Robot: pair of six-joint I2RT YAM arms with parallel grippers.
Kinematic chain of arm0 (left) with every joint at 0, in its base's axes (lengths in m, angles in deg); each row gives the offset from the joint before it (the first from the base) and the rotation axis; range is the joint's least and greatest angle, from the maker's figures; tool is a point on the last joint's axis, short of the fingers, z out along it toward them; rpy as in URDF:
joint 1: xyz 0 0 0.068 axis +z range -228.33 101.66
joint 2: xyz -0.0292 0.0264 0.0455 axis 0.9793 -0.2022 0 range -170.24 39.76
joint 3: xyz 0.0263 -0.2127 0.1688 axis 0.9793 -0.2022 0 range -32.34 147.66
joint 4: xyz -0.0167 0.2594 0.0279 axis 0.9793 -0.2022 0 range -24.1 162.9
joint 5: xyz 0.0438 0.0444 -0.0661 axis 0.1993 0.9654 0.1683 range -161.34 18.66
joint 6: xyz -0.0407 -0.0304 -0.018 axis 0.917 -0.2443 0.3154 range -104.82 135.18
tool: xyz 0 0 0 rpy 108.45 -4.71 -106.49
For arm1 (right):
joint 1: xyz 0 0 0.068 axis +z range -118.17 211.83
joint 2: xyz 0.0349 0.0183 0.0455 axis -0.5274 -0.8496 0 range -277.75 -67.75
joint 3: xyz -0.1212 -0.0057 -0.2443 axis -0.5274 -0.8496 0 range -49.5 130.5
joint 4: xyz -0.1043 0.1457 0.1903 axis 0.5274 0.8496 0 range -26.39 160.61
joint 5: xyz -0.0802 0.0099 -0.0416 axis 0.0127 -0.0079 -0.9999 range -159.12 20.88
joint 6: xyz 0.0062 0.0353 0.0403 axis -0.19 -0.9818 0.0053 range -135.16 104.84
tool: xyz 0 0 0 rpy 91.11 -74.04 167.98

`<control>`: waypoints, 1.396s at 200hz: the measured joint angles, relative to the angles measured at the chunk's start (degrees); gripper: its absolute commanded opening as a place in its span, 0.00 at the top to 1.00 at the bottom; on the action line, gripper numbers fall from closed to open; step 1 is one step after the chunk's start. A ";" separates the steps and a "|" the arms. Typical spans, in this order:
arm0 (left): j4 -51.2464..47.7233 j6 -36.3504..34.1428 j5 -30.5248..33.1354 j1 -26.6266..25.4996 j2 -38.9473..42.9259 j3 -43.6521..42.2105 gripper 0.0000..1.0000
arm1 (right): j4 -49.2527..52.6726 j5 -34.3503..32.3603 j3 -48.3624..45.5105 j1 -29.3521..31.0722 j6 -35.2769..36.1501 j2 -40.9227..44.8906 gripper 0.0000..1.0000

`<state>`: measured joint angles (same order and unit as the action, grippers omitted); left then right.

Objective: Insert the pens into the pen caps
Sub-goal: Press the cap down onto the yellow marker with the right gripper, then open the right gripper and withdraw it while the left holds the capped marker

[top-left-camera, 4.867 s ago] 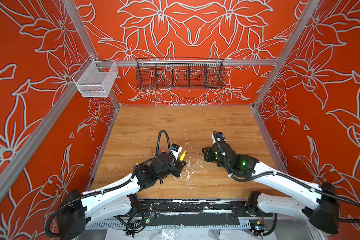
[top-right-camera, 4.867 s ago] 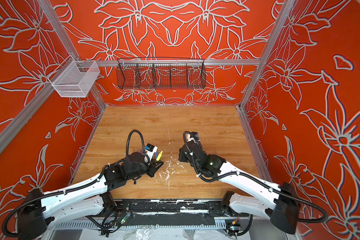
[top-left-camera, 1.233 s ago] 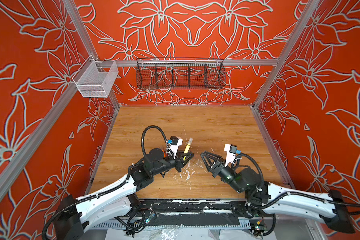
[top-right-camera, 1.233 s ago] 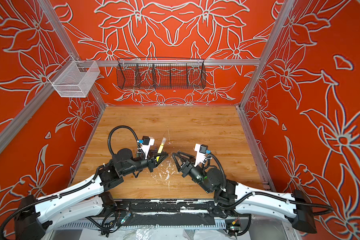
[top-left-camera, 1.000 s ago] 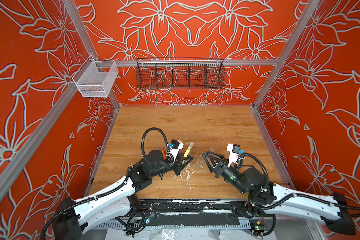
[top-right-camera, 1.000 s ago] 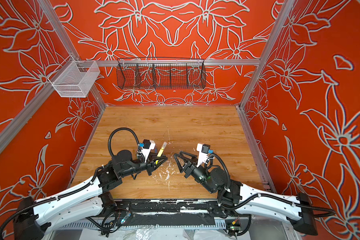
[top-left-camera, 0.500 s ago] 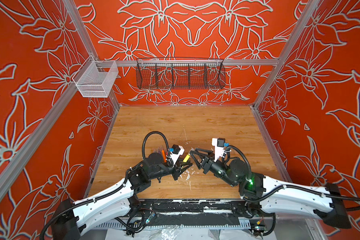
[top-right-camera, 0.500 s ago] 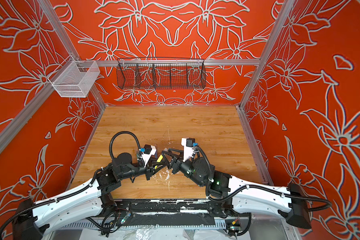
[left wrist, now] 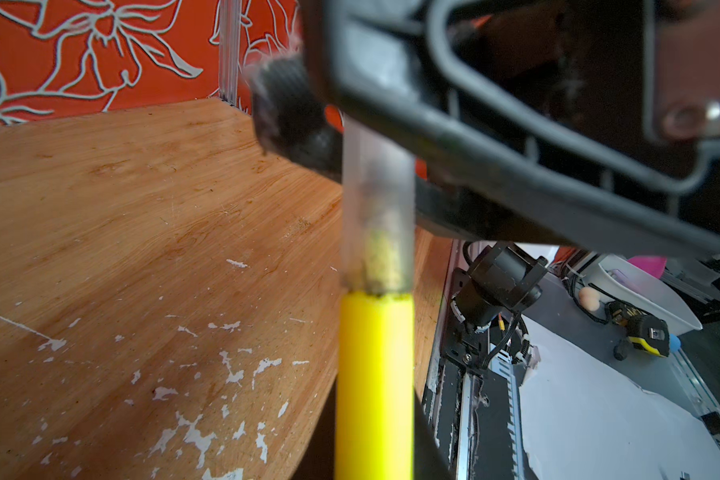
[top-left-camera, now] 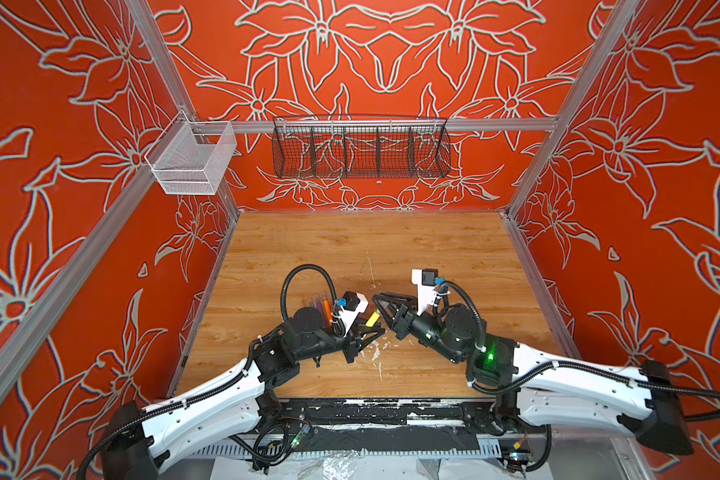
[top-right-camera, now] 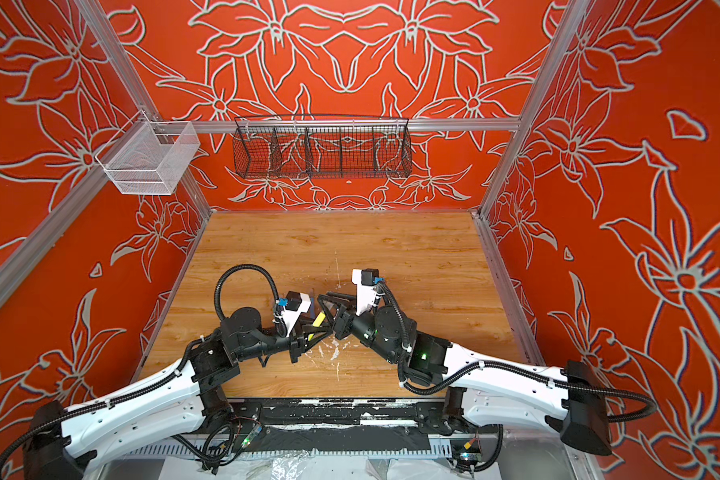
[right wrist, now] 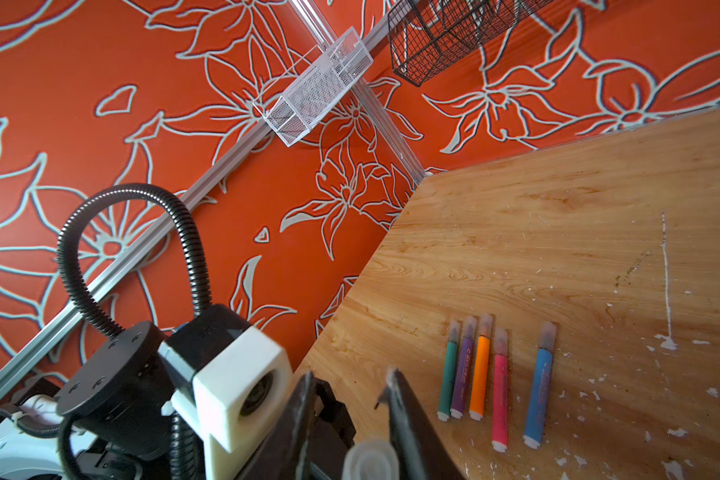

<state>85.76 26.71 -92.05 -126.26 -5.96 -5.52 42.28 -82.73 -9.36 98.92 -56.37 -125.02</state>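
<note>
My left gripper point(top-left-camera: 366, 329) is shut on the barrel of a yellow pen point(left wrist: 374, 374), which also shows in both top views point(top-right-camera: 318, 321). A translucent pen cap point(left wrist: 377, 216) sits over its tip. My right gripper point(right wrist: 350, 376) faces it from the right, and the cap's end point(right wrist: 368, 459) lies between its jaws. One finger rests against the cap and a narrow gap shows at the other, so the jaws stand open. Green point(right wrist: 449, 374), purple point(right wrist: 463, 370), orange point(right wrist: 480, 370), pink point(right wrist: 500, 386) and blue point(right wrist: 539, 386) pens lie capped in a row on the wooden table point(top-left-camera: 433, 249), behind the left gripper.
White flecks point(top-left-camera: 375, 353) are scattered over the table's front middle. A white mesh basket point(top-left-camera: 192, 160) hangs on the left rail and a black wire basket point(top-left-camera: 360, 147) on the back wall. The table's front edge point(left wrist: 429, 332) lies close under the pen.
My right gripper has swung left to the capped end of the yellow pen, and its jaws have narrowed around the cap. The left gripper has dipped slightly, still holding the pen.
</note>
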 measured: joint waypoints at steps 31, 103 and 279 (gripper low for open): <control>0.15 -0.07 0.15 -0.04 0.09 -0.07 1.00 | 0.31 0.61 0.63 -0.55 -0.39 -1.11 0.93; 0.66 -0.09 5.86 -0.09 0.07 0.11 1.00 | -5.18 0.52 0.50 -1.18 -4.13 -4.50 1.00; -7.06 3.78 -18.84 10.12 -11.32 20.22 1.00 | -28.98 -14.84 -0.15 4.17 -0.72 -6.75 1.00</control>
<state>78.70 30.49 -110.89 -116.14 -17.28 14.70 13.30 -97.57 -9.51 103.09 -57.09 -131.78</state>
